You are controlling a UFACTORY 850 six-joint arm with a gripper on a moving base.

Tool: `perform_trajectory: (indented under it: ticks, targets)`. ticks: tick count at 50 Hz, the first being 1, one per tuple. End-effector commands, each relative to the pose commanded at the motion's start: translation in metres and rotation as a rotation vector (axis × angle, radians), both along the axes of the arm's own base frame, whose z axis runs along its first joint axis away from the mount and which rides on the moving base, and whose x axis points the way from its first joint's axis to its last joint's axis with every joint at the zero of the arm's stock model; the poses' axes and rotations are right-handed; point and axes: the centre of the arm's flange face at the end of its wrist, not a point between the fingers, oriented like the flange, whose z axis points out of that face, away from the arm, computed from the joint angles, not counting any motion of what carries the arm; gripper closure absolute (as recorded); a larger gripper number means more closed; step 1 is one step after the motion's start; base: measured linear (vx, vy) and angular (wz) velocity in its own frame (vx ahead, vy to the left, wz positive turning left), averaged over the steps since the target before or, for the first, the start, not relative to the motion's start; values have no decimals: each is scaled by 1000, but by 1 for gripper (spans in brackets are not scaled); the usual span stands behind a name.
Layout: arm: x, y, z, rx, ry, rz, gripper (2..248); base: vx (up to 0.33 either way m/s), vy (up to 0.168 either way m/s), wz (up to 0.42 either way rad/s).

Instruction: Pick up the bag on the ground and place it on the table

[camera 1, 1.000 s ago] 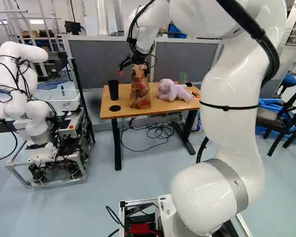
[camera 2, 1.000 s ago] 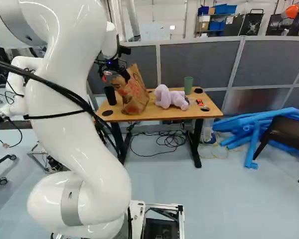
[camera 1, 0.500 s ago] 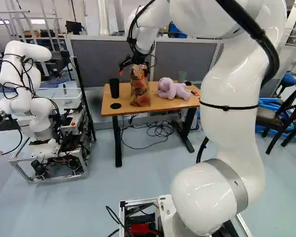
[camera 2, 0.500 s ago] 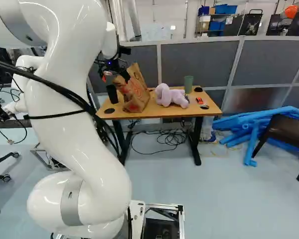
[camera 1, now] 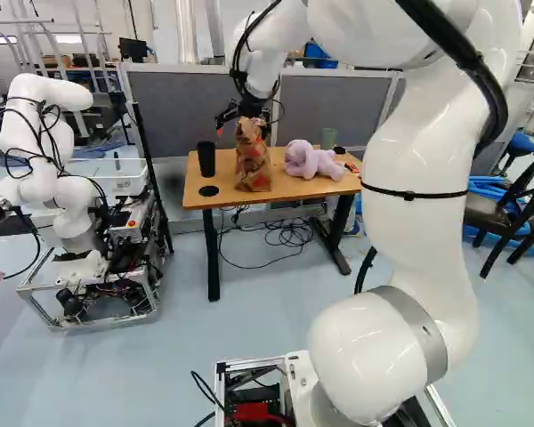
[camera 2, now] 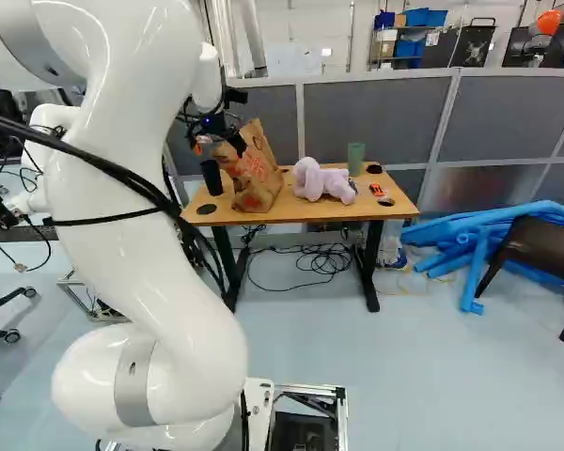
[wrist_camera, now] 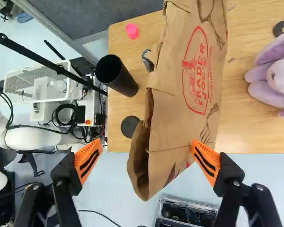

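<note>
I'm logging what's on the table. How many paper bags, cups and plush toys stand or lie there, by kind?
Paper bags: 1
Cups: 2, a black cup and a green cup
Plush toys: 1
Total: 4

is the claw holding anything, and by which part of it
Nothing is held: the claw is open, fingers wide apart near the paper bag's open end.

Black cup; purple plush beside green cup.
</note>
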Motion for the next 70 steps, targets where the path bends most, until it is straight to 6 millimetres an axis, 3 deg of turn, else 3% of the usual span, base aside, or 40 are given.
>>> perform_trajectory:
  ticks: [38,70]
  targets:
    - [-25,-26,-30,-40,-95,-50,3,0,0,0]
    - [-75,-62,-75,-101,-240,-105,3,0,0,0]
